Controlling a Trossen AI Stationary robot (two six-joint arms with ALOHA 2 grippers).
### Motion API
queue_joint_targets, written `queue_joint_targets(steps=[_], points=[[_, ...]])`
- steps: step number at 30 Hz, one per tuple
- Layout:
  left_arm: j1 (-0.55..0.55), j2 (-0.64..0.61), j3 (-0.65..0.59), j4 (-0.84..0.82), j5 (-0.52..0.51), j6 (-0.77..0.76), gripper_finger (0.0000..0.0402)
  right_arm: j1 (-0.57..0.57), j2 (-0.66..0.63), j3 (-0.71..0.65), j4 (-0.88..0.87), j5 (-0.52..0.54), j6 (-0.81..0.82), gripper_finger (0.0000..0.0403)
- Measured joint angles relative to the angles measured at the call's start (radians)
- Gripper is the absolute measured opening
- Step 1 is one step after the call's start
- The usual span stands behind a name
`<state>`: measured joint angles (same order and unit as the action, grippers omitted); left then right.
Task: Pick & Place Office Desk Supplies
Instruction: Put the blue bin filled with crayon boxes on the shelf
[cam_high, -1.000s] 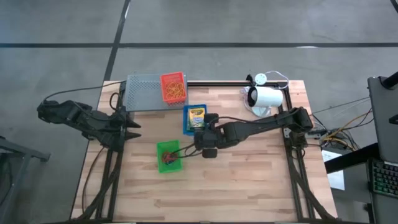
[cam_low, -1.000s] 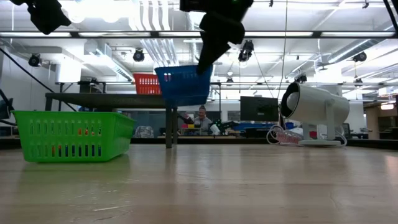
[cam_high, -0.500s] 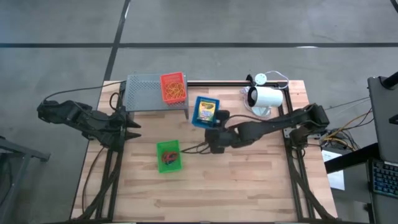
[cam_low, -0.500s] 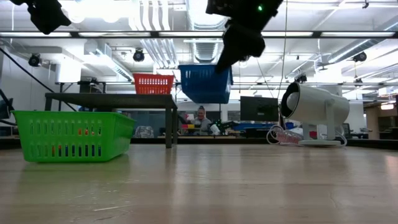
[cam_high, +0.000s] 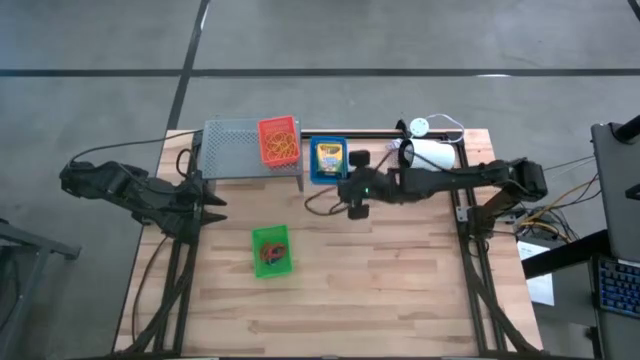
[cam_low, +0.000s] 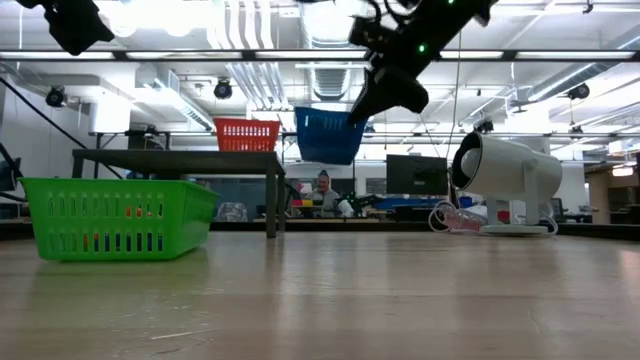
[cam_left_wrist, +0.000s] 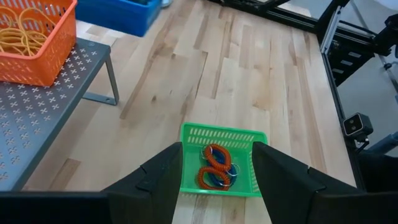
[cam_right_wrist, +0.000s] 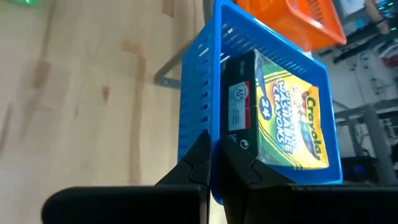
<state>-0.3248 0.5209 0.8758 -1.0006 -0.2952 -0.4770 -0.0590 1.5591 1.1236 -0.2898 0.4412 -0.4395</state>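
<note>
Blue basket carried up and back, nearly level with the rack.

The right gripper (cam_right_wrist: 214, 165), jaws pinching the wall of the blue basket (cam_high: 328, 161) with the crayon box (cam_right_wrist: 283, 115) inside, has swung it away from the middle of the tabletop (cam_high: 400, 280) to just beside the orange basket (cam_high: 279, 140) on the grey rack (cam_high: 230, 148); setting it down looks close. The left gripper (cam_left_wrist: 217, 180) waits, jaws spread, pointed toward the green basket (cam_high: 271, 250).

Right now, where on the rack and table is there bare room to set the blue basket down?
The grey perforated rack is bare left of the orange basket. The wooden table is open in front and right of the green basket. It is crowded around the white lamp-like device, where the right tool holds the blue basket.
</note>
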Motion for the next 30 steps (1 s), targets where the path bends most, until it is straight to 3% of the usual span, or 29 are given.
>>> queue_joint_targets(steps=[4,12,19,30], points=[[0.0,0.0,0.0,0.0,0.0,0.0,0.02,-0.082,0.001,0.004,0.008,-0.095,-0.05,0.0008],[0.0,0.0,0.0,0.0,0.0,0.0,0.02,-0.185,0.011,0.054,0.019,-0.162,-0.215,0.0008],[0.0,0.0,0.0,0.0,0.0,0.0,0.02,-0.27,0.019,0.077,0.043,-0.292,-0.275,0.0008],[0.0,0.0,0.0,0.0,0.0,0.0,0.0201,-0.295,0.144,0.12,0.118,-0.315,-0.346,0.0008]])
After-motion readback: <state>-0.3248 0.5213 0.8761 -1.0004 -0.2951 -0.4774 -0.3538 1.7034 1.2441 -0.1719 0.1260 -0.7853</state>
